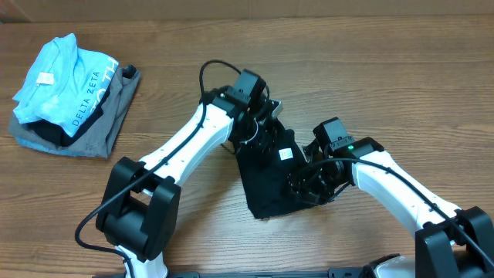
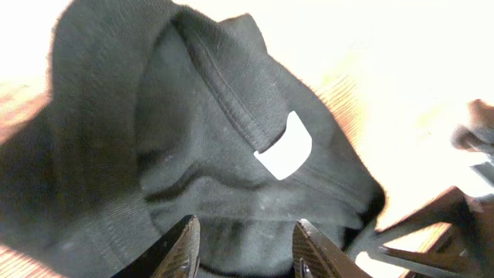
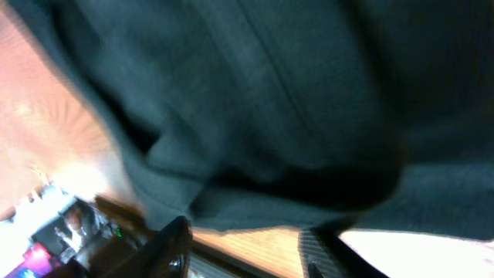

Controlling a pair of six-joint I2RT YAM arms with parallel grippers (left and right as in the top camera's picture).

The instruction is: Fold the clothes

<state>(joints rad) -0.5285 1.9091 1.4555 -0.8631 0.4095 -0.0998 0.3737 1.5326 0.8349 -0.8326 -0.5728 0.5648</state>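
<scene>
The black T-shirt (image 1: 266,181) lies bunched in a rough folded heap at the table's middle, its white tag (image 1: 285,154) facing up. My left gripper (image 1: 261,123) is over the shirt's far edge. In the left wrist view its fingers (image 2: 245,245) are spread open above the black shirt (image 2: 193,154), near the collar seam and the tag (image 2: 284,154). My right gripper (image 1: 309,185) is at the shirt's right edge. In the right wrist view its fingers (image 3: 247,249) are open with bare wood between them and the shirt's hem (image 3: 270,139) just beyond the tips.
A light blue shirt lettered "DELTA ZETA" (image 1: 58,77) lies on a grey folded garment (image 1: 104,127) at the far left. The wooden table (image 1: 386,77) stretches around the black shirt. The two arms are close together over it.
</scene>
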